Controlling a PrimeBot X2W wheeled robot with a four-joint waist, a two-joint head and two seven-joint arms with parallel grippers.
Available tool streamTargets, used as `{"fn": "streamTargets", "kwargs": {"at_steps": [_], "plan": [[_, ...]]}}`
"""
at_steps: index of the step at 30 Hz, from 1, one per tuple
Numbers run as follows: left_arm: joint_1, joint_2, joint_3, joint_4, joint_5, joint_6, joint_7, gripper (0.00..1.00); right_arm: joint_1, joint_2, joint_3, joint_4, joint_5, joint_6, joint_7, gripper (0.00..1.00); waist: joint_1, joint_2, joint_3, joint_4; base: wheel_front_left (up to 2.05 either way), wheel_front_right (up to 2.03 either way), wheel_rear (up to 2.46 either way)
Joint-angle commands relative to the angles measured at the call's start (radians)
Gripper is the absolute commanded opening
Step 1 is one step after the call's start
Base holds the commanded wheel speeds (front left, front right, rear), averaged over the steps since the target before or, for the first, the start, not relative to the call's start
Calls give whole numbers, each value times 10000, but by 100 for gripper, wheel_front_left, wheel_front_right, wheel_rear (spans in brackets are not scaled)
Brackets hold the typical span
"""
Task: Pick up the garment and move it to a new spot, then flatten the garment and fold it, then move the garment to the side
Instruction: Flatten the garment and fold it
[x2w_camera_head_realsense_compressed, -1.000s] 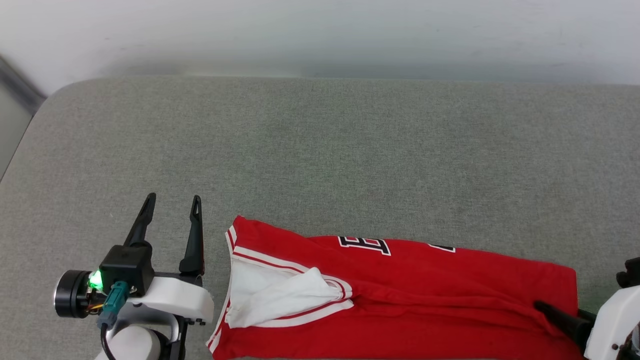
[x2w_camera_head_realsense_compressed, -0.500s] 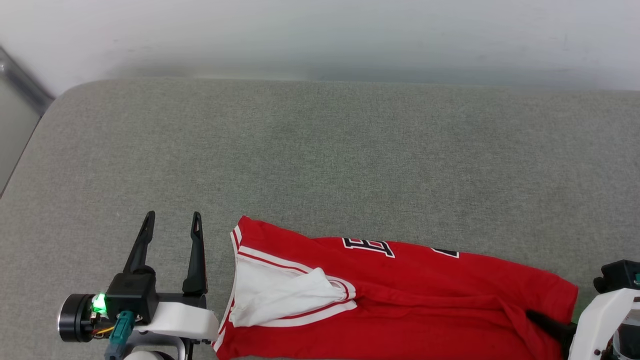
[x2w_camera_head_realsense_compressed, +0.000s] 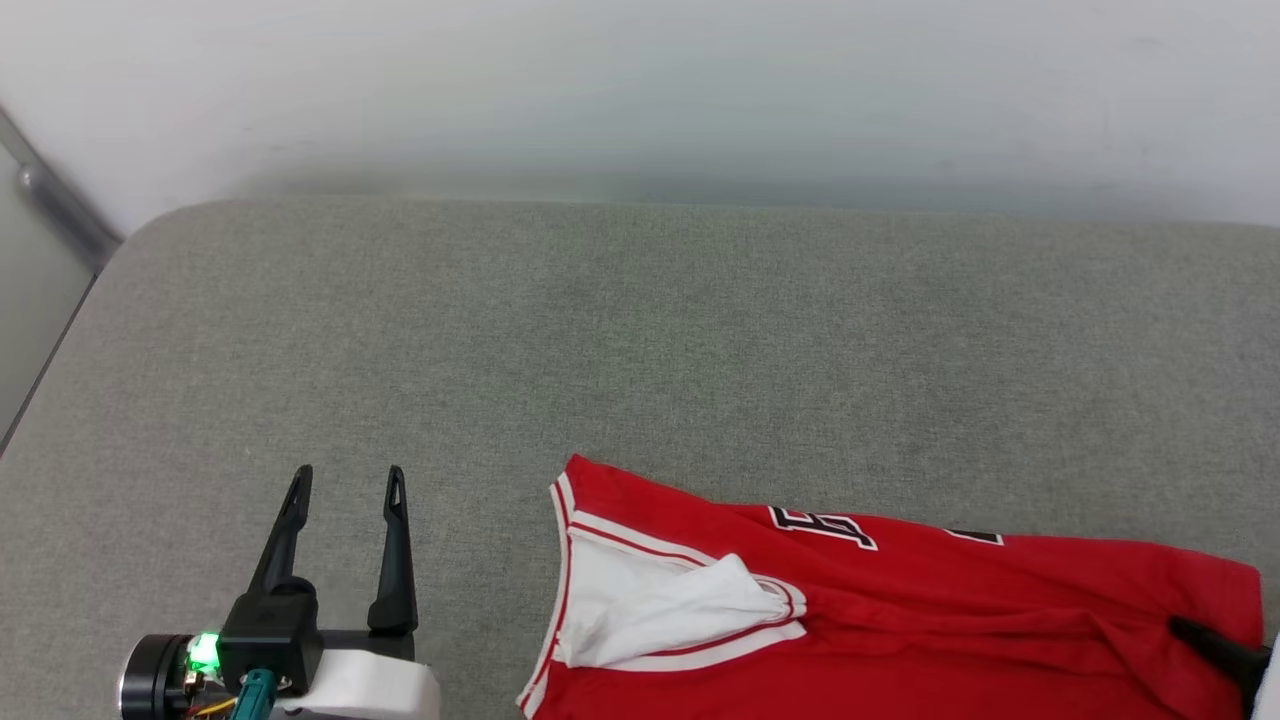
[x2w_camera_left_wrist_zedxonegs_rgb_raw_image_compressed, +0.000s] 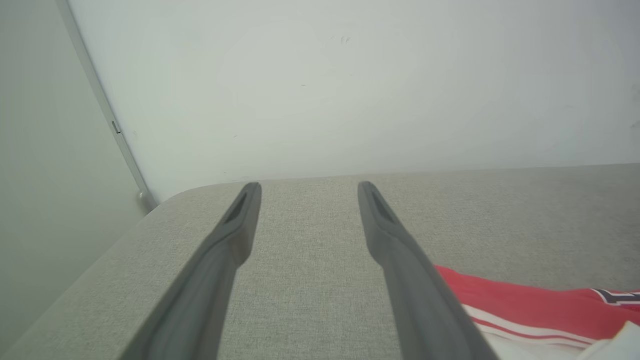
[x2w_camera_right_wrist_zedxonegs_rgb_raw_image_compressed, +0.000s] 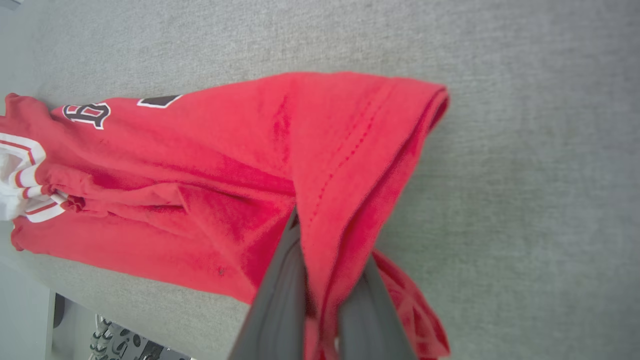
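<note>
Red garment (x2w_camera_head_realsense_compressed: 950, 610) hem pinched by right claw (x2w_camera_right_wrist_zedxonegs_rgb_raw_image_compressed: 327, 260); left claw (x2w_camera_head_realsense_compressed: 349, 475) spread, empty.

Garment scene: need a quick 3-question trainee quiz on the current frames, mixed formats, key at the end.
1. True or false: the left gripper is open and apart from the garment.
2. What grips the garment's red edge? A) the right gripper B) the left gripper C) nothing
3. Fill in: the sleeve lying on the garment's body is ____ with red-striped trim.

Key: 1 true; 2 A; 3 white.
</note>
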Motion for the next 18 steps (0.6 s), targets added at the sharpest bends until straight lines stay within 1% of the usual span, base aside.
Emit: {"fn": "streamTargets", "kwargs": {"at_steps": [1,4,5,8,11,13,14,16,17,18], "plan": [[155,-64,85,-17,70,-64,-26,100,168,-152,-100,42,28,-7,-32,0,0,0,-94,-47,0,0,0],[330,-141,221,21,188,-230,-26,100,310,-393,-213,-45,87,-7,146,0,0,0,-232,-106,0,0,0],[476,-234,357,34,279,-356,-24,100,485,-509,-193,-570,182,-6,395,0,0,0,-344,-145,0,0,0],[566,-329,507,8,370,-432,-26,100,617,-528,-167,-1423,314,-6,603,0,0,0,-395,-180,0,0,0],[631,-399,577,-2,458,-523,-26,100,650,-364,-41,-2372,421,-4,896,0,0,0,-416,-183,0,0,0],[654,-434,609,5,521,-598,-26,100,484,-203,156,-3034,381,-4,1128,0,0,0,-399,-171,0,0,0],[597,-494,630,14,601,-684,-26,100,53,147,506,-3852,326,-4,1516,0,0,0,-330,-119,0,0,0],[487,-539,609,21,637,-749,-26,100,-327,378,839,-4248,71,-4,1789,0,0,0,-242,-57,0,0,0],[274,-634,545,41,698,-876,-26,100,-1338,907,1651,-4519,-398,-4,2324,0,0,0,-7,91,0,0,0],[220,-654,535,49,715,-912,-26,100,-1627,1037,1925,-4527,-602,-4,2428,0,0,0,62,135,0,0,0]]}}
